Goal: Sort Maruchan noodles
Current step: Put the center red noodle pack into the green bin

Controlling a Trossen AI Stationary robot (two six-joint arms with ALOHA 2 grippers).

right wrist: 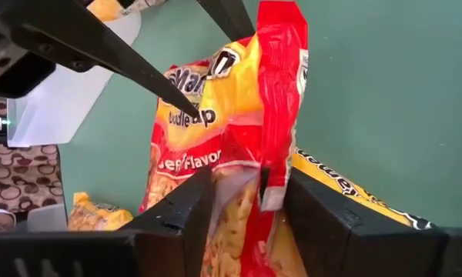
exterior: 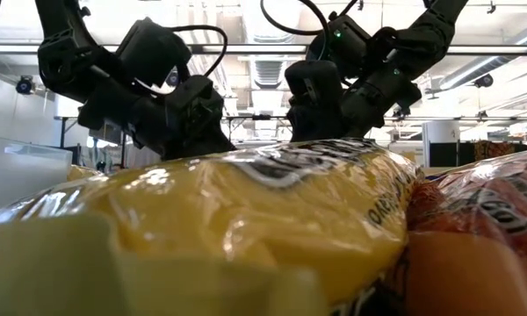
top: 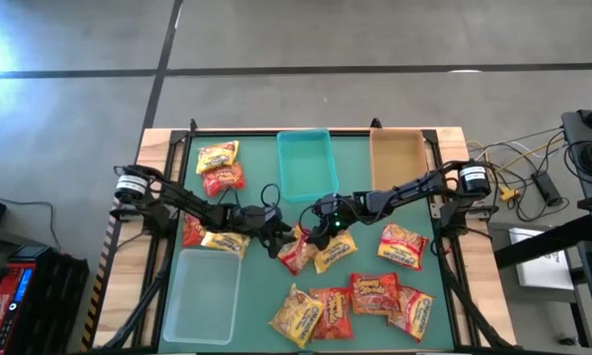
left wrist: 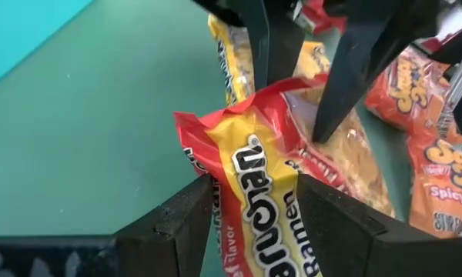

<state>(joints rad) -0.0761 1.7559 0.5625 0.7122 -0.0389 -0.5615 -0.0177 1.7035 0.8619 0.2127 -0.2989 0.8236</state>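
Observation:
A red and yellow Maruchan noodles packet point(top: 294, 248) is at the middle of the green table, with both grippers at it. My left gripper point(top: 276, 237) comes at it from the table's left and my right gripper point(top: 313, 233) from the right. A yellow packet point(top: 333, 253) lies flat just right of it. More packets lie at the far left point(top: 220, 168), under the left arm point(top: 213, 238) and in a near-right cluster point(top: 360, 301). In the low view a near yellow packet point(exterior: 211, 219) hides the fingertips of both grippers. My left gripper point(left wrist: 254, 181) has one end of the packet point(left wrist: 250, 165) between its two part-open fingers, slanting down from the table's left. The crinkled wrapper fills the gap between the fingers. The packet runs away from it toward the right gripper's fingers point(left wrist: 323, 115). My right gripper point(right wrist: 246, 173) is closing on the packet's opposite end with its two fingers, at the red side seam point(right wrist: 271, 165), slanting down from the table's right. The packet stands up ahead of the fingers, tilted. I cannot tell whether any part of it lies on the table.
A teal bin point(top: 306, 163) and a tan bin point(top: 398, 158) stand at the far edge. A clear bin point(top: 199, 291) stands near left. A packet point(top: 403, 245) lies under the right arm. Green surface shows between the teal bin and the grippers.

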